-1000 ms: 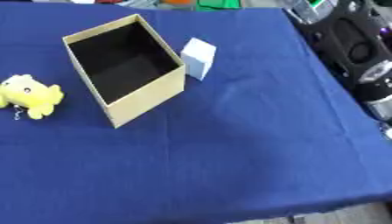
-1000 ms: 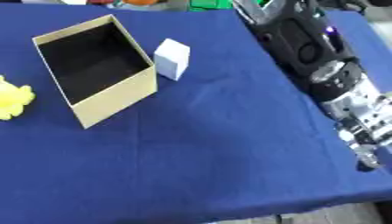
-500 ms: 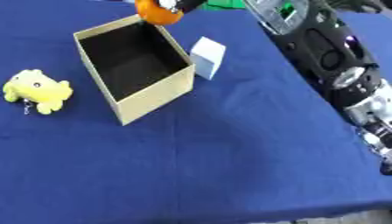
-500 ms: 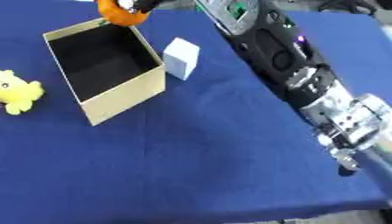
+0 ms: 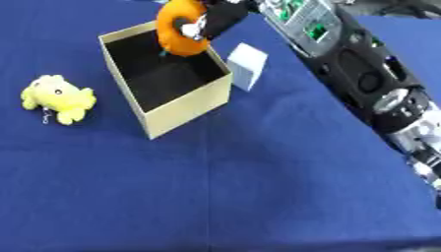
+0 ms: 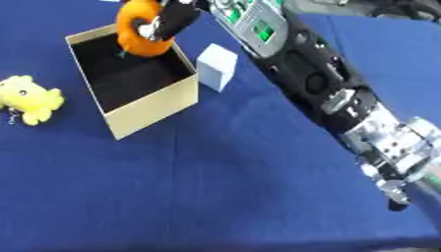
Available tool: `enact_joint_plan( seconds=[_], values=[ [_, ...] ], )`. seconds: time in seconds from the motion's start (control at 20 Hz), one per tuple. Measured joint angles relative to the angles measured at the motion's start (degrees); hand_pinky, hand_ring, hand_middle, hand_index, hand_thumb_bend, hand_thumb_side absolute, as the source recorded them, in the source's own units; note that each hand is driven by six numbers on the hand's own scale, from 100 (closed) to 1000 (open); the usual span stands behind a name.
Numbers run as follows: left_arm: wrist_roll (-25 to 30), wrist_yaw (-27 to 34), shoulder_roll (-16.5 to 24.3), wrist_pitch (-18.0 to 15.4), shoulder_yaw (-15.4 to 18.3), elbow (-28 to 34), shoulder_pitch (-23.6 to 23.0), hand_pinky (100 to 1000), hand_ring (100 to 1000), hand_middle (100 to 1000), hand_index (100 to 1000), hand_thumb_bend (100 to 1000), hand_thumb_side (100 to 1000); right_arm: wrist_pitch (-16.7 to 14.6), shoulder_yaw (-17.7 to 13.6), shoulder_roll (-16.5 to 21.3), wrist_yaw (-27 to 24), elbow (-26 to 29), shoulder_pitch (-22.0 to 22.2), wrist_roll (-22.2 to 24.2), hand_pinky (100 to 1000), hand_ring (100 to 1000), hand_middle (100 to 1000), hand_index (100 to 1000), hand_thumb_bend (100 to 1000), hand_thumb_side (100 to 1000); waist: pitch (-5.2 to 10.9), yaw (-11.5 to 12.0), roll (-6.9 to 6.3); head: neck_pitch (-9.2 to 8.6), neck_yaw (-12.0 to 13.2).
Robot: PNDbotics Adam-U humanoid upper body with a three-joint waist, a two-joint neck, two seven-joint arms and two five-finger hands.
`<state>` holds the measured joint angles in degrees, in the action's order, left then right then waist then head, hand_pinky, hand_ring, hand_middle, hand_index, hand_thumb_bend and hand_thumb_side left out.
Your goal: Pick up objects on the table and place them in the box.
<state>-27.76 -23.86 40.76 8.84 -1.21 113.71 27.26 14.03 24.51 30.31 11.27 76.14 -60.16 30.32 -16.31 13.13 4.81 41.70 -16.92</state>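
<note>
Left eye view: right hand (image 5: 217, 19), fingers grasping the orange toy (image 5: 179, 27), hangs over the box's (image 5: 185, 109) far side. Best to lower it well inside the walls before letting go.

The right arm (image 6: 327, 93) crosses the worktop (image 5: 258, 187); a white block (image 5: 247, 66) stands just beside the box (image 5: 185, 110), near side bare.

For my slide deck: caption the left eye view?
Right hand holds an orange toy over the open box.
</note>
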Motion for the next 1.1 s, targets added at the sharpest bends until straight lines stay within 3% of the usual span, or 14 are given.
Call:
enact_joint_plan(
  seconds=[0.25,0.35,0.4,0.45,0.5,0.55,0.65,0.8,0.9,1.1],
  values=[
    [-0.03,0.10,-0.02,-0.03,0.00,0.00,0.04,595,836,726,827,583,1000,-1.48,0.80,-0.74,2.34,-0.63,0.14,0.59,806,852,798,834,100,275,-0.01,0.01,0.00,-0.02,-0.29],
    [-0.03,0.10,-0.02,-0.03,0.00,0.00,0.04,595,835,725,826,581,1000,-2.41,0.94,-0.76,3.62,-0.63,0.14,0.96,834,880,849,890,202,354,-0.03,0.01,0.00,-0.02,-0.30],
    [-0.03,0.10,-0.02,-0.03,0.00,0.00,0.04,595,835,725,826,581,1000,-2.96,0.94,-0.76,4.28,-0.60,0.14,1.17,834,880,849,890,202,354,-0.04,0.00,0.00,-0.02,-0.30],
    [-0.03,0.10,-0.02,-0.03,0.00,0.00,0.04,594,835,725,826,583,1000,-3.51,0.93,-0.76,4.86,-0.56,0.14,1.32,860,904,883,930,295,412,-0.05,-0.01,0.02,-0.02,-0.30],
    [-0.03,0.10,-0.03,-0.03,0.00,0.00,0.04,594,835,725,826,583,1000,-4.05,0.93,-0.76,5.44,-0.35,0.13,1.42,860,904,883,930,295,412,-0.08,-0.03,0.04,-0.02,-0.30],
    [-0.03,0.11,-0.03,-0.03,0.00,0.00,0.04,594,835,724,826,584,1000,-4.58,0.92,-0.76,6.01,-0.20,0.13,1.51,896,949,935,978,404,486,-0.12,-0.04,0.09,-0.02,-0.30],
    [-0.03,0.11,-0.05,-0.03,0.00,0.00,0.04,593,835,723,826,584,1000,-5.71,0.91,-0.76,7.31,0.24,0.08,1.72,909,963,956,996,447,511,-0.14,-0.05,0.21,-0.02,-0.29],
    [-0.03,0.11,-0.26,-0.03,0.00,0.00,0.04,593,835,723,826,584,1000,-7.01,0.73,-0.76,9.02,0.79,0.06,1.83,909,961,954,995,439,514,-0.14,-0.06,0.26,-0.02,-0.24],
    [-0.03,0.11,-0.41,-0.02,0.00,0.00,0.04,593,835,722,824,582,1000,-7.51,0.17,-0.76,9.46,1.12,0.06,1.61,910,959,951,996,387,519,-0.14,-0.12,0.26,-0.02,-0.08],
    [-0.06,0.11,-0.43,0.01,0.01,0.00,0.01,592,835,721,824,581,1000,-7.58,-2.61,-0.30,8.67,3.40,0.08,-0.08,913,959,951,998,362,521,-0.14,-0.40,0.27,-0.01,0.39]
  ],
)
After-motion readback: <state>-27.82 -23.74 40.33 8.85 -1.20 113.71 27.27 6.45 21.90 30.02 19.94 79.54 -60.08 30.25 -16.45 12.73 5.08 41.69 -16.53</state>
